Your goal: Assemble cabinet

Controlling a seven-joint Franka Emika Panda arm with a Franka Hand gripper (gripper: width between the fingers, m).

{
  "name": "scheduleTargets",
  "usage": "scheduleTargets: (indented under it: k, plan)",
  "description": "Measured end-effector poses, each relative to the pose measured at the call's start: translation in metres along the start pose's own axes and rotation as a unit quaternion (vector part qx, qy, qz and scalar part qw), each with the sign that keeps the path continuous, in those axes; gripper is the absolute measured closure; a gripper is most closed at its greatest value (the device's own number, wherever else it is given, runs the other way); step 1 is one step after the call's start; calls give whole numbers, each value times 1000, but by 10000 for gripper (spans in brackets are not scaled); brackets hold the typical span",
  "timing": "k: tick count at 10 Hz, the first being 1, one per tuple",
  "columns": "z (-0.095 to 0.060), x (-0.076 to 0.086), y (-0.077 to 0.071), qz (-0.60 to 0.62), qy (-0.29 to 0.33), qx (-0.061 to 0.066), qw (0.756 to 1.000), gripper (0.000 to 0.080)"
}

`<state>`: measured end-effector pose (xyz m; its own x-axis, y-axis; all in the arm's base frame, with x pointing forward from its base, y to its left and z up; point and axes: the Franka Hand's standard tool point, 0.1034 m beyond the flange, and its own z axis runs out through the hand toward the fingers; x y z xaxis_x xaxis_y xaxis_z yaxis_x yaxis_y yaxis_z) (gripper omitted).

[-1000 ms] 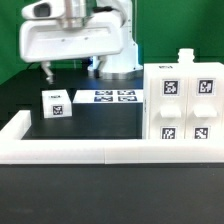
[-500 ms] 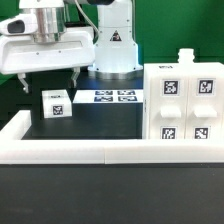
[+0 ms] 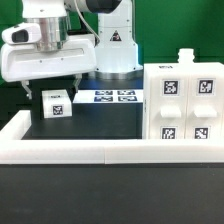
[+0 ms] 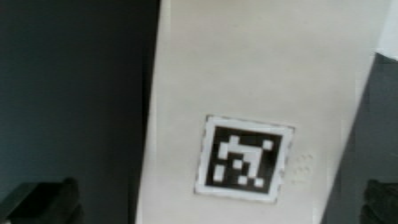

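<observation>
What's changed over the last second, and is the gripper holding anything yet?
The gripper moved toward the exterior view's left and came down. It now hangs open above the small tagged box, holding nothing. That box, the large cabinet body, the marker board and the border rail have not moved.

Robotics lab bench, seen from my exterior camera.
I get a green backdrop (image 3: 185, 25) at twelve o'clock, a black desk (image 3: 100, 125) with a white rail (image 3: 90, 152) at six, square tracking tags on the marker board (image 3: 112, 97) and cabinet parts (image 3: 185, 105), and a Panda arm (image 3: 112, 45) behind.
</observation>
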<state>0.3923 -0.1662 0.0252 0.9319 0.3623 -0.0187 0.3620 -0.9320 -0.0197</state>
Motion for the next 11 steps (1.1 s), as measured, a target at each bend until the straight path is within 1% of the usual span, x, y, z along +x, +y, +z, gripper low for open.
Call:
scheduleTargets:
  k: [2,4,5,6,7,11]
  plan:
    - [8,-2,-2,0,-3,0,1000,2]
    - [10,-2,-3,-1,-4,1,1000,2]
    - [10,-2,-3,-1,-4,1,1000,129]
    - [9,-2,-3,-1,-4,1,1000,129]
    - [9,-2,-3,-1,-4,1,1000,245]
    - [9,-2,-3,-1,-4,1,1000,242]
